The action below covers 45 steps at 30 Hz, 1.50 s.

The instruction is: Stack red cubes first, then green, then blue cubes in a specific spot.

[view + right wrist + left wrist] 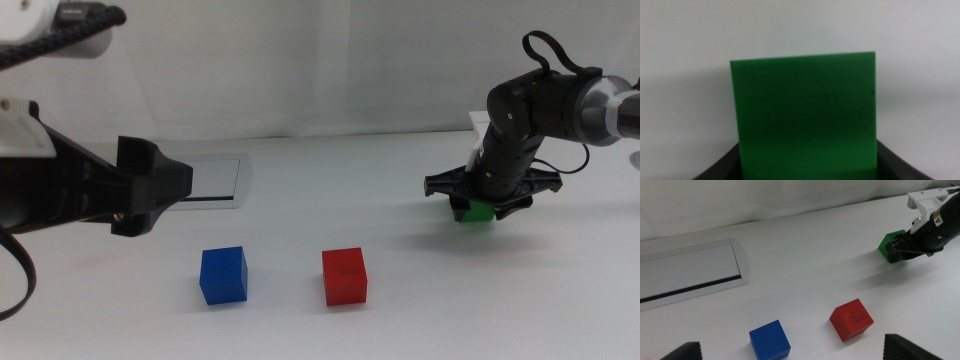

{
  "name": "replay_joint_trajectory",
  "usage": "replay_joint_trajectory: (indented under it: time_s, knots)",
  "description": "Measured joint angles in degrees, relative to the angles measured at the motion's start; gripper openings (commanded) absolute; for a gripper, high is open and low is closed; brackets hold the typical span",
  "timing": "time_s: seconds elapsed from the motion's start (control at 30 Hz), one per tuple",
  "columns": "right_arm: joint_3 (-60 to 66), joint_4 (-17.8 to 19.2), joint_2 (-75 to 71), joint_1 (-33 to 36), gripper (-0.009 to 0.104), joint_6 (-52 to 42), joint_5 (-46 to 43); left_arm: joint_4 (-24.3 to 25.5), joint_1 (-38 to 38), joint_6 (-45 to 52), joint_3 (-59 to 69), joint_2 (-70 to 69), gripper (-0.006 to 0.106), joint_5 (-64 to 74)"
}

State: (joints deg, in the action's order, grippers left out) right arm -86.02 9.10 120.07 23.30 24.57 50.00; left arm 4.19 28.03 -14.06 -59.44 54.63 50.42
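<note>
Three small cubes of equal size sit in play, each solid with plain matte faces. The red cube point(345, 277) rests flat on the white table point(330, 180) toward the near edge, with the blue cube point(223, 275) beside it on the left, a clear gap between them. The green cube point(479, 211) lies well apart at the right, clenched between the dark jaws of the right gripper point(478, 205), which comes down on it from above; whether the cube touches the table or hangs just above it cannot be told. Seen from the right wrist, its green face fills about a third of the picture. A grey-rimmed rectangular panel point(212, 182) lies set in the tabletop behind the blue cube. The left gripper point(790, 352) waits over the left side, its jaws spread wide with nothing between them.
</note>
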Motion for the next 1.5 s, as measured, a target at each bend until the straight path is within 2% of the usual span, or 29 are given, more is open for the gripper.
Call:
replay_joint_trajectory:
  time_s: [0.23, 0.4, 0.6, 0.8, 0.93, 1.5]
  knots:
    - [-3.33, 1.43, -3.23, 0.6, -0.002, -1.53, 4.04, 0.0, 0.0, 0.02, 0.0, 0.0, 0.09, 0.0]
    - [-3.79, 1.13, -10.43, 3.74, -0.002, -1.66, 5.18, 0.0, 0.0, 0.02, 0.0, 0.0, 0.09, 0.0]
    - [-3.92, 0.66, -16.48, 12.6, -0.002, 1.87, 9.52, 0.0, 0.0, 0.02, 0.0, 0.0, 0.09, 0.0]
    - [-3.92, 0.54, -16.0, 23.91, -0.002, 9.49, 11.16, 0.0, 0.0, 0.02, 0.0, 0.0, 0.09, 0.0]
    - [-3.92, 0.43, -14.47, 27.95, -0.002, 14.48, 11.0, 0.0, 0.0, 0.02, 0.0, 0.0, 0.09, 0.0]
    - [-3.92, -4.06, -7.37, 29.86, -0.002, 19.78, 10.41, 0.0, 0.0, 0.02, 0.0, 0.0, 0.09, 0.0]
